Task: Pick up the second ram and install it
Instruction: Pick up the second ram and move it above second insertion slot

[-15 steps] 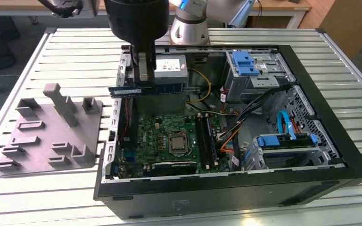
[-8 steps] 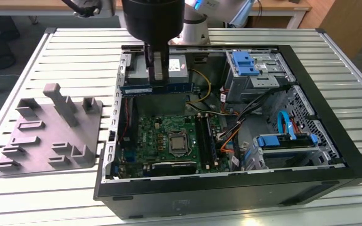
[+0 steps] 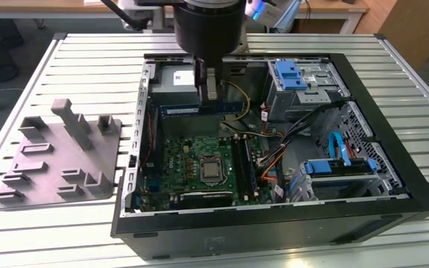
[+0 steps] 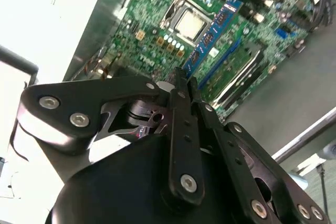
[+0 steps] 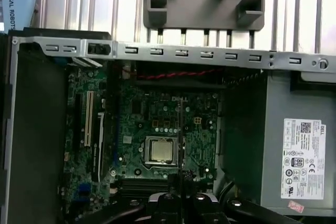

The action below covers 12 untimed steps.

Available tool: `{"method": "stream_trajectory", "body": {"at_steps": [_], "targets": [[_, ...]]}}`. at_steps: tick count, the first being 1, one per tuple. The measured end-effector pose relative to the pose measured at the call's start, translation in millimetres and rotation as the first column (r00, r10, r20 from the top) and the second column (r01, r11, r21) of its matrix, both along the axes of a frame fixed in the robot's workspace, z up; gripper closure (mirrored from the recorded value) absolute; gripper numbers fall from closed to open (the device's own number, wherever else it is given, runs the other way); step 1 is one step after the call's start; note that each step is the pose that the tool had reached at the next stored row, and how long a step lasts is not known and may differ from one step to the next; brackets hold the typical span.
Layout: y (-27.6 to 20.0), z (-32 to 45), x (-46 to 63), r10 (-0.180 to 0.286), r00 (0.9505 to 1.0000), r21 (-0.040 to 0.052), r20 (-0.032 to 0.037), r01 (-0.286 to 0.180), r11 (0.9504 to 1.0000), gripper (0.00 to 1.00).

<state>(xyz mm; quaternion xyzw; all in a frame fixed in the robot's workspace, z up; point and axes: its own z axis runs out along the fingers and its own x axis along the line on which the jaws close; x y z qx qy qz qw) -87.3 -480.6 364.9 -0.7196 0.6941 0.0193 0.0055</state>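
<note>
My gripper [image 3: 209, 89] hangs inside the open computer case [image 3: 363, 111], shut on the second ram [image 3: 199, 109]. The ram is a slim blue-green stick held level and on edge, above the far end of the green motherboard [image 3: 199, 162]. In the second wrist view the stick [image 4: 215, 30] juts out from between the black fingers [image 4: 178, 93], over the board and its processor socket [image 4: 190, 23]. Edge-on in the first wrist view, the ram [image 5: 180, 145] is a thin dark line above the socket [image 5: 160, 150]. Long dark memory slots [image 3: 246, 162] run beside the socket on the exterior view's right.
A grey moulded block [image 3: 58, 156] with posts and slots lies on the slatted table at the exterior view's left. Inside the case are a power supply [image 3: 176, 81], drive cages with blue latches [image 3: 289, 75], and loose cables [image 3: 274, 151] beside the board.
</note>
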Motion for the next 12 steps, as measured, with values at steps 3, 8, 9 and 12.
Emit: {"method": "stream_trajectory", "body": {"at_steps": [3,8,9,12], "targets": [[0.0,-5.3,9.8,0.0,1.0,-0.0003,-0.0001,0.0,1.0,0.86],[0.0,-14.5,25.8,0.0,1.0,0.0,0.0,0.0,1.0,0.86],[0.0,-16.3,28.5,0.0,1.0,-0.0001,0.0,0.0,1.0,0.86],[0.0,-21.9,35.4,0.0,1.0,0.0,0.0,0.0,1.0,0.86]]}}
